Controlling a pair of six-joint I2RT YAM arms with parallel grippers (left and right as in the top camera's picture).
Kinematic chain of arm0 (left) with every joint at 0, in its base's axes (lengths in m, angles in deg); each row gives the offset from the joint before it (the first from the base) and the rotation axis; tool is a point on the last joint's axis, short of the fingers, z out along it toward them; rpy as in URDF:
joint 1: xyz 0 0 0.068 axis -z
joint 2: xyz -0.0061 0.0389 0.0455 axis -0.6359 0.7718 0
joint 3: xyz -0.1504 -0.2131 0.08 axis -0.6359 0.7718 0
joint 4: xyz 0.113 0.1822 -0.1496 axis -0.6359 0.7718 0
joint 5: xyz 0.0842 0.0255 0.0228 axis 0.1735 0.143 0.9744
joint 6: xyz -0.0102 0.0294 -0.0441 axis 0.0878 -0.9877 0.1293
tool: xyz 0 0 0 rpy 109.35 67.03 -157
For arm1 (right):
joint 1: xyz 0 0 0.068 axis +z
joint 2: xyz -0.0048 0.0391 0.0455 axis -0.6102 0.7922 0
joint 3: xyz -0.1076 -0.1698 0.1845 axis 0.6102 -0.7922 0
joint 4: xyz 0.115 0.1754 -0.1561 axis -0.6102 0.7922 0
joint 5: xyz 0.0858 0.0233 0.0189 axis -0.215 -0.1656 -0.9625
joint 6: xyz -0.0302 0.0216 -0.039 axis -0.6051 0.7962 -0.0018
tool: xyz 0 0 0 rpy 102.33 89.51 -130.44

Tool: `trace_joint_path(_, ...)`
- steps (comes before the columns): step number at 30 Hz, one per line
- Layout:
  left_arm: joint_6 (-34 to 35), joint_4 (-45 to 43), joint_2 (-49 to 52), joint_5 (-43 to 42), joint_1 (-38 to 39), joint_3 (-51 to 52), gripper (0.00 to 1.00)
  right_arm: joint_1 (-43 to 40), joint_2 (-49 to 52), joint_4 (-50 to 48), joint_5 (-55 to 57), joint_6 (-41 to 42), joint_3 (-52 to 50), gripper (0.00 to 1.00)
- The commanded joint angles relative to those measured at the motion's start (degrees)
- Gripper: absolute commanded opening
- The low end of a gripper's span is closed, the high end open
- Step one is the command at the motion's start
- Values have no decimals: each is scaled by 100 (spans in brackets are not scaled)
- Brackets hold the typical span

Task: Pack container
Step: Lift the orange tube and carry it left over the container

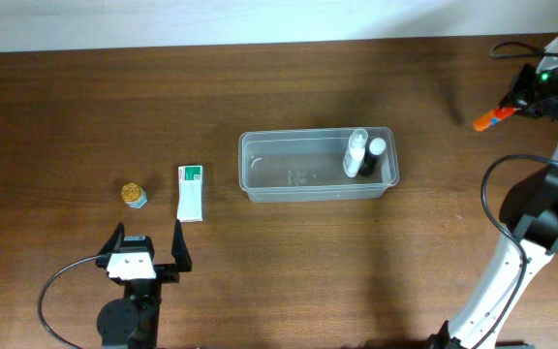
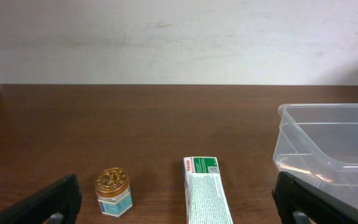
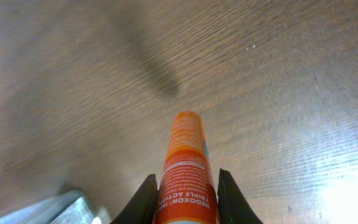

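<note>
The container (image 1: 298, 192), a clear rectangular tub, stands mid-table; a white bottle (image 1: 356, 152) and a white-capped black bottle (image 1: 373, 155) stand in its right end. My right gripper (image 1: 517, 105) hovers above the table at the far right, shut on an orange tube (image 1: 492, 118) that points left. The right wrist view has the orange tube (image 3: 185, 155) clamped between the fingers of the right gripper (image 3: 185, 190), over bare wood. My left gripper (image 1: 147, 246) rests open near the front left, nothing in it. Ahead of it lie a gold-lidded jar (image 2: 113, 191) and a green-and-white box (image 2: 207, 190).
The jar (image 1: 135, 195) and box (image 1: 191, 192) sit left of the container, just beyond the left gripper (image 2: 179, 208). The container's left end (image 2: 328, 149) shows at the right of the left wrist view. A pale wall borders the table's far edge.
</note>
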Motion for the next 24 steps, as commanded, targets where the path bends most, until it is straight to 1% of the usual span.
trace_joint_path(1,-70,7,-50,-81,-39,22,99,-9,-999,258,-249,133,214,17)
trace_joint_path(8,-70,7,-50,-81,-39,22,99,81,-1908,977,-673,79,214,17)
trace_joint_path(11,-70,7,-50,-81,-39,22,99,330,-2277,1276,-673,-87,214,17)
trace_joint_path(14,-68,7,-50,-81,-39,22,99,704,-2614,1276,-603,-168,181,17)
trace_joint_path(17,-70,7,-50,-81,-39,22,99,1163,-2940,1276,-236,-162,162,17)
trace_joint_path(20,-68,7,-50,-81,-39,22,99,1690,-3318,1276,501,-101,-24,17)
trace_joint_path(21,-70,7,-50,-81,-39,22,99,1958,-3576,1276,831,33,-264,18)
trace_joint_path(24,-70,7,-50,-81,-39,22,99,2332,-4133,1276,960,68,-966,17)
